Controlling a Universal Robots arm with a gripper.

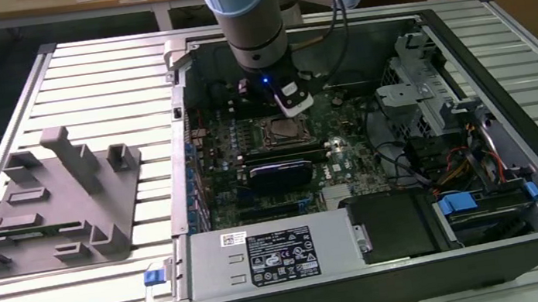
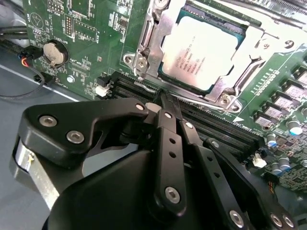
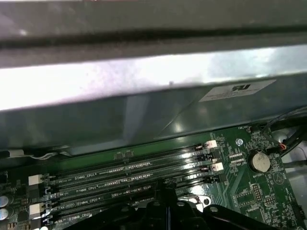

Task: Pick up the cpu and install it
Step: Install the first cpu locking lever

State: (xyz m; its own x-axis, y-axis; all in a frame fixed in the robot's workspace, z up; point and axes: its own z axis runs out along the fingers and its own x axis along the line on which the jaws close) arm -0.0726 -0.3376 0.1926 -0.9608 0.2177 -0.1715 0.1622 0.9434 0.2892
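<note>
My gripper (image 2: 163, 98) sits low over the motherboard (image 2: 86, 43), its black fingers (image 2: 169, 139) brought together to a narrow tip with nothing between them. In the second wrist view that tip ends right at the edge of the memory slots (image 2: 211, 122), just short of the socket frame (image 2: 144, 52).

The cpu (image 2: 201, 52) lies flat in the socket just beyond the fingertips, silver top up, metal frame around it (seated square as far as I can see, and apart from the fingers).

A coin cell (image 2: 53, 52) sits off to one side of the gripper, near a small white connector (image 2: 101, 89).

In the first wrist view the memory slots (image 3: 129, 175) run across beneath the gripper (image 3: 165, 194), the grey case wall (image 3: 144, 115) rising behind them.

In the exterior view the arm (image 1: 245, 13) reaches down into the open computer case (image 1: 502, 26), which rests on a slatted table (image 1: 82, 74). A grey fixture (image 1: 57, 202) stands well apart from the gripper, outside the case.
</note>
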